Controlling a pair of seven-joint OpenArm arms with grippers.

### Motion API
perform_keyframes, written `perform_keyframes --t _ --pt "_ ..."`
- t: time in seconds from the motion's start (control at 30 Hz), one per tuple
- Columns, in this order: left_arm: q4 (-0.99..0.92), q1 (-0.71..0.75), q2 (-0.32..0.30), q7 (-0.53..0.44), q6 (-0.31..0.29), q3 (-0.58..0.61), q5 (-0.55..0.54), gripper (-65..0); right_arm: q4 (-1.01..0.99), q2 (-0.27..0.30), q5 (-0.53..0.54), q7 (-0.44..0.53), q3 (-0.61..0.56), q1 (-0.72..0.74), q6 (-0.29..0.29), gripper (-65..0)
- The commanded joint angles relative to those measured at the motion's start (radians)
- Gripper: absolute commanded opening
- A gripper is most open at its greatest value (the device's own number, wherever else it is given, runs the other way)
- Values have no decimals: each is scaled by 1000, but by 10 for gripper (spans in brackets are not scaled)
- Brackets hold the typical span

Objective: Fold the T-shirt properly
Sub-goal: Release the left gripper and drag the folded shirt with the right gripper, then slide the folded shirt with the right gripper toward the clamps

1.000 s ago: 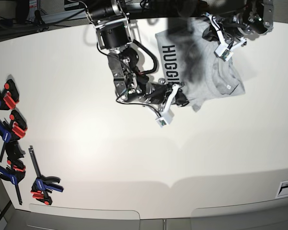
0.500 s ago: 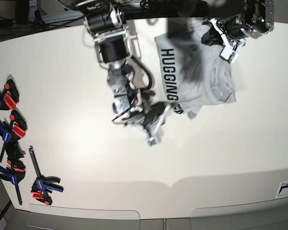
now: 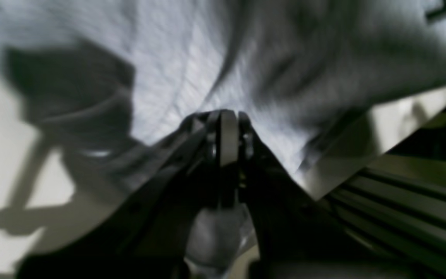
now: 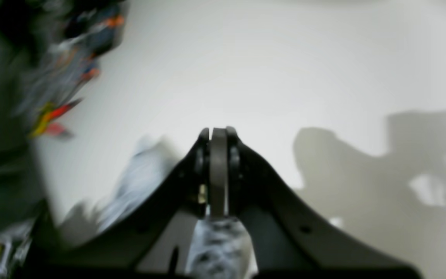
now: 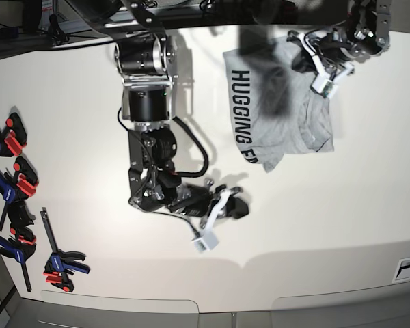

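Gripper states are read first: the left gripper (image 3: 223, 128) is seen pressed together on a fold of grey cloth, at the far right of the bench in the base view, and the right gripper (image 4: 218, 155) is seen with its jaws together; a scrap of grey cloth shows beneath it in its wrist view, but whether cloth is pinched cannot be told.

The bench (image 5: 314, 225) is shown as a broad white surface. The T-shirt (image 5: 287, 113) is laid bunched at the far side of it, right of centre, with black block lettering reading "HUGGING" turned up along its left edge and creased folds gathered at its right. Its upper right part is met by the left gripper (image 5: 321, 65). The right gripper (image 5: 236, 205) is held well above bare bench, apart from the shirt, near the middle. Several bar clamps (image 5: 14, 184) with red and blue handles are set along the left edge.
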Motion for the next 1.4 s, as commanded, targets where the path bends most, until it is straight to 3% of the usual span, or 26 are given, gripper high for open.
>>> perform_keyframes --t 0.0,0.17,0.43,0.6,0.8,0.93,1.07,1.13,1.37 --pt "74 -4 -6 -50 -31 -16 -47 -650 16 -2 69 -13 -11 30 9 -650" --pt "316 -3 -6 -123 -51 -100 -40 -650 16 -2 208 -175 -127 14 9 -650" --pt "325 13 -6 -118 -51 -138 -16 -650 15 -2 165 -226 -469 -5 9 -650" --pt "280 16 -6 -108 -50 -138 -16 -650 12 -2 61 -214 -599 -55 9 -650" --pt "263 15 -6 -108 -50 -138 -17 -650 -20 -2 -166 -58 -611 -148 9 -650" --pt "263 16 -6 -106 -50 -138 -17 -650 -32 2 -377 32 -537 -193 8 -650" --pt "263 16 -6 -100 -50 -138 -17 -650 -32 56 -563 130 -349 -218 -227 -650" --pt "263 15 -6 -100 -50 -138 -17 -650 -32 89 -615 135 -217 -220 -307 -650" --pt "263 9 -9 -104 -50 -138 -18 -650 -32 200 -599 124 303 -227 -326 -650"
